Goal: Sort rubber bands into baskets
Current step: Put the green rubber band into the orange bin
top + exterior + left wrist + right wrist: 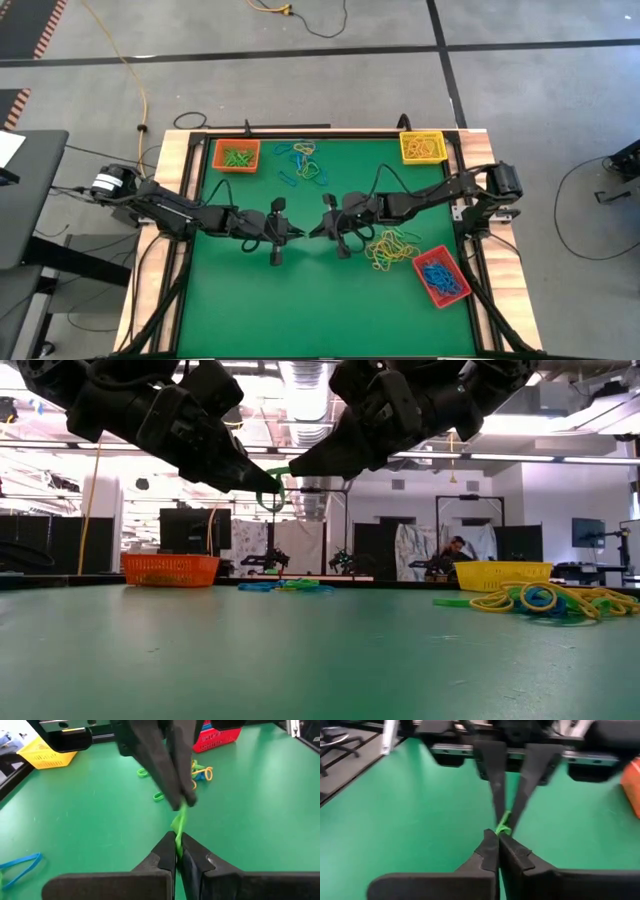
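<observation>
Green felt covers the desk [300, 310], which sits in a wooden frame on a grey floor marked with dark lines, a yellow cable [130, 70] trailing across it; the low view looks past the desk into a workshop with ceiling lights and a person [455, 550] far back. Both arms reach in from the sides and meet above the middle of the desk. The left hand [298, 233] has its fingers pressed together on a green rubber band [271, 495], and the right hand [312, 233] grips the same band from the opposite side, its fingers all but closed on it; in the left wrist view the band [178, 822] runs stretched between the two tips, and in the low view it hangs as a small loop well above the felt. The orange basket [237, 156] stands at the far left corner with green bands inside, the yellow basket [422, 147] at the far right corner with yellow bands inside, and the red basket [441, 276] lies tilted near the right edge, closer to the front, holding blue bands. A loose pile of yellow, blue and green bands [303, 160] lies between the orange and yellow baskets near the far edge, and a second pile, mostly yellow [390, 247], lies just beside the red basket, below the right arm.
</observation>
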